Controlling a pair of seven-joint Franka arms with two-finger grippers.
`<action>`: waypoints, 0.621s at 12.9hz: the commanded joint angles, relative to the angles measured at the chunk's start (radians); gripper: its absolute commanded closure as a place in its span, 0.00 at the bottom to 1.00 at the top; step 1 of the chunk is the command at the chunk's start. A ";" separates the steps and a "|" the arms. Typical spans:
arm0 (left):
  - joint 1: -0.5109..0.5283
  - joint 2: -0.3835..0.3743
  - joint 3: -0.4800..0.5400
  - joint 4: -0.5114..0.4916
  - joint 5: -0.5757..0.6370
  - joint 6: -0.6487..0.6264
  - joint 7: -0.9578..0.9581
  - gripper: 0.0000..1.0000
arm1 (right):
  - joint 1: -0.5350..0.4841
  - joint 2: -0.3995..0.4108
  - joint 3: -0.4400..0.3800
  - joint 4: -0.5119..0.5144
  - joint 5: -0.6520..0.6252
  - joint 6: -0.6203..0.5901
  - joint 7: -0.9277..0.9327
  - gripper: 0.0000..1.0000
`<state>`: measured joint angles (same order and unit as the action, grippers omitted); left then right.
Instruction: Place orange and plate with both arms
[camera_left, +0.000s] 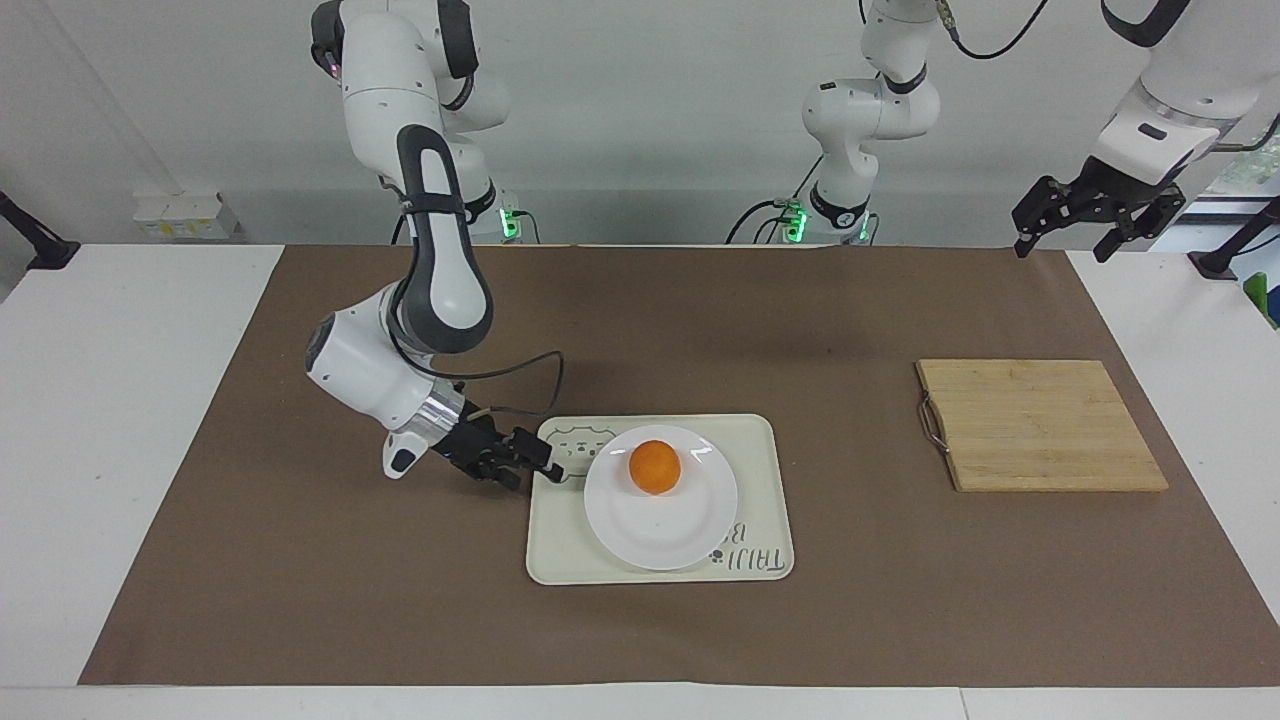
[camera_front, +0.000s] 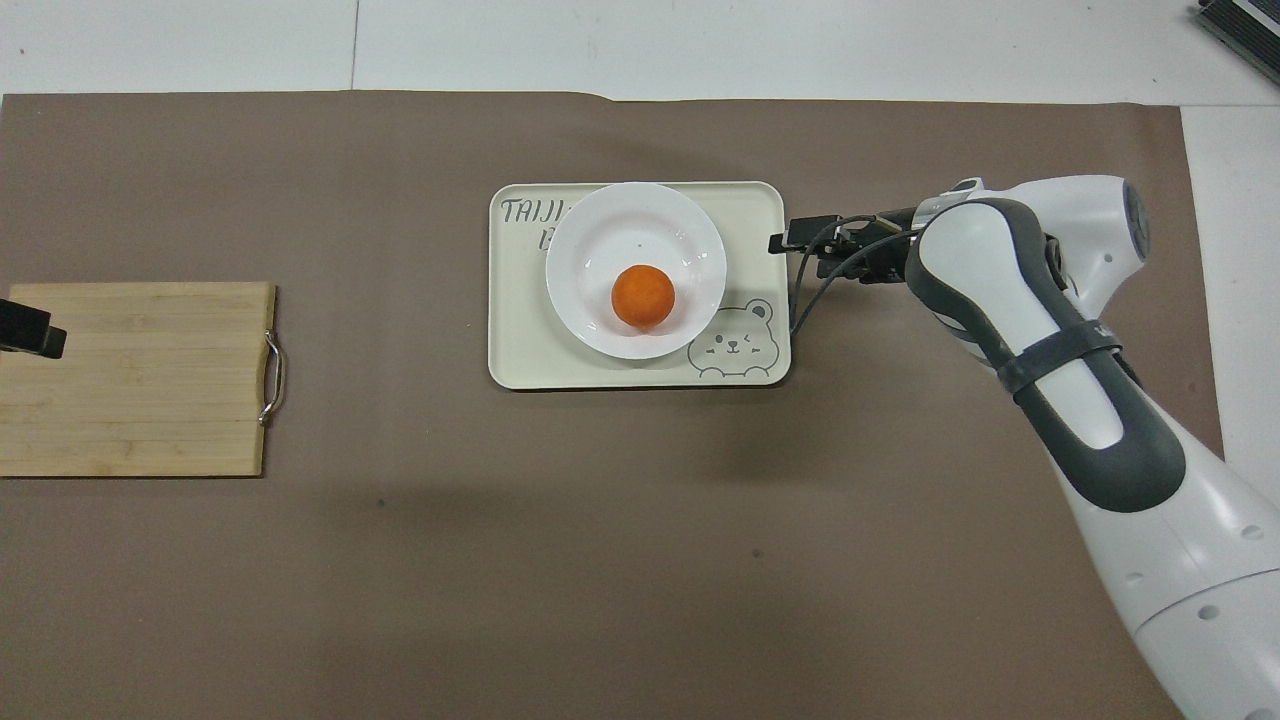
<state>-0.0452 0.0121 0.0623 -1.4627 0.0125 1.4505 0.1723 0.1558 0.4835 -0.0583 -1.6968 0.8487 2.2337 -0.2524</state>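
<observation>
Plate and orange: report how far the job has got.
Done: the small round orange sits on the glossy white round plate, which rests on the cream rectangular tray. In hand: nothing; the right tool is open beside the tray's edge, and the left tool waits open above the table's corner. Left: apparently only retracting the right arm.

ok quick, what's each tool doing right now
Left tool: open, empty, waiting above the table's edge.
Right tool: open, empty, beside the tray.
</observation>
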 joint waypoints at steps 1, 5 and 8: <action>0.008 -0.020 -0.007 -0.019 0.010 -0.007 0.003 0.00 | -0.044 -0.089 0.008 -0.007 -0.208 -0.043 0.021 0.00; 0.008 -0.020 -0.007 -0.021 0.010 -0.007 0.004 0.00 | -0.077 -0.183 -0.014 -0.007 -0.581 -0.107 0.027 0.00; 0.008 -0.020 -0.007 -0.019 0.010 -0.007 0.003 0.00 | -0.123 -0.276 -0.017 -0.006 -0.788 -0.236 0.030 0.00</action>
<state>-0.0452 0.0121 0.0623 -1.4627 0.0125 1.4505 0.1723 0.0621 0.2669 -0.0842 -1.6894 0.1606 2.0589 -0.2366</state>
